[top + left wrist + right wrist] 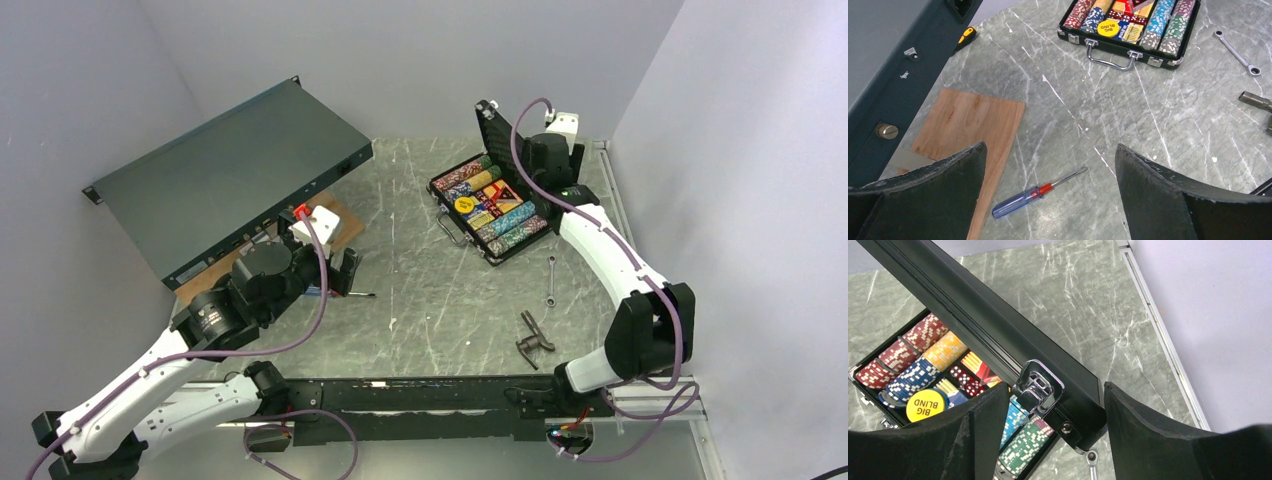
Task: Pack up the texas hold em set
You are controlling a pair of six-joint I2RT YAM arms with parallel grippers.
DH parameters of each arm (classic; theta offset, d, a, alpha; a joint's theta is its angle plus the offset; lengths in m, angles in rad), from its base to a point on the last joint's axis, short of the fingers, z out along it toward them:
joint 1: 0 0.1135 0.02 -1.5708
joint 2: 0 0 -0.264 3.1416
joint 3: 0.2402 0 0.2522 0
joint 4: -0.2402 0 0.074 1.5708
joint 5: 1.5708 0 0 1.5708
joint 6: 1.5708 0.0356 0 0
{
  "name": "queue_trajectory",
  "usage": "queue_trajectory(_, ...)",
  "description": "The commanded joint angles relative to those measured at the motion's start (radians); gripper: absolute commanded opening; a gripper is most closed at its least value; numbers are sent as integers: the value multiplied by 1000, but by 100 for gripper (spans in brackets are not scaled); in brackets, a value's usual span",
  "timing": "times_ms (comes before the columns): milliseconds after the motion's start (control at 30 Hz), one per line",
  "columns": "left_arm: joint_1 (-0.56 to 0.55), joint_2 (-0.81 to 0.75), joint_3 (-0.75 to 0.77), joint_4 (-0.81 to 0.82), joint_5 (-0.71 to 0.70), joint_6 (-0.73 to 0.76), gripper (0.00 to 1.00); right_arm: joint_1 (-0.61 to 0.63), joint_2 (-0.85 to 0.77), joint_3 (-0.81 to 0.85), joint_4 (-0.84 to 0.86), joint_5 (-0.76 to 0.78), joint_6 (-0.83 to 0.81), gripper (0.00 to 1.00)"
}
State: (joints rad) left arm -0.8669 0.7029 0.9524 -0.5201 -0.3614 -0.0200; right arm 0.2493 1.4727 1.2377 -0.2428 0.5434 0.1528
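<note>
Where the grey marbled table nears its far right corner, the black briefcase lies with its lid raised and tilted over the tray. Inside, rows of poker chips stand on edge, packed side by side: red, blue, yellow, light blue and green, all flecked with white. Among the rows sit a yellow disc marked BIG BLIND and some red dice. The right gripper straddles the lid's free edge at its chrome latch, one finger on either side; whether they pinch it I cannot tell. Well apart on the left, the left gripper hangs wide open and empty above a blue and red screwdriver.
</note>
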Motion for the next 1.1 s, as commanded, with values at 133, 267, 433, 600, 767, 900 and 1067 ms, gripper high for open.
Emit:
queue_trajectory(133, 3, -4, 21, 19, 28, -15, 99, 62, 25, -111, -5, 70, 50, 69)
queue_trajectory(267, 2, 16, 29, 10, 27, -15, 99, 139, 10, -154, -17, 201, 63, 69)
queue_trajectory(433, 2, 31, 23, 12, 35, -13, 99, 174, -11, -197, -22, 246, 89, 69)
queue_trajectory(600, 3, 47, 25, 10, 27, -11, 99, 204, -21, -218, -71, 232, 111, 72)
queue_trajectory(767, 3, 59, 17, 18, 32, -6, 99, 263, -50, -229, -176, 170, 133, 96)
queue_trajectory(900, 3, 81, 17, 14, 29, -5, 99, 280, -128, -243, -225, 16, 169, 100)
queue_trajectory(1067, 4, 106, 16, 18, 22, -3, 99, 260, -195, -268, -188, -317, 143, 100)
